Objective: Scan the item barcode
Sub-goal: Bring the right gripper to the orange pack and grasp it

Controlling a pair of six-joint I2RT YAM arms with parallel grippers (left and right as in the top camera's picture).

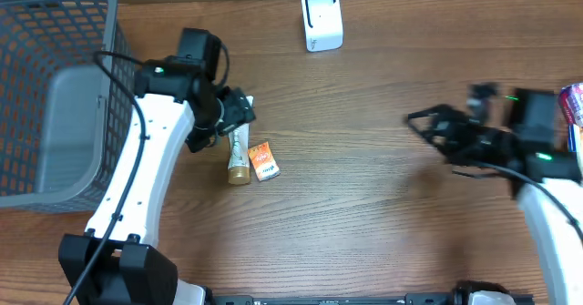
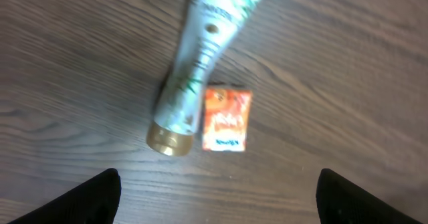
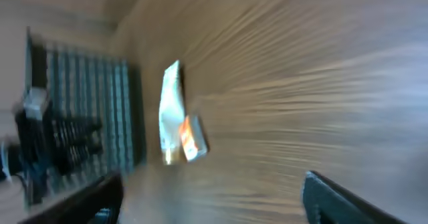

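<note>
A grey plastic mesh basket (image 1: 41,32) stands at the far left of the brown wood-grain bench (image 1: 364,214), partly cut off by the frame. At the bench's right edge a bit of colourful packaging (image 1: 572,100) shows, too cropped to identify.

everything here is smeared by blur. the right claw (image 3: 207,197) shows as two dark fingertips (image 3: 348,197) in the lower corners, spread wide with only bare wooden table (image 3: 321,83) between them. farther off lies a pale tube (image 3: 170,110), its cap end toward the claw. a small orange packet (image 3: 193,138) lies just beside that end. behind them stands a grey mesh basket (image 3: 87,97).
</note>
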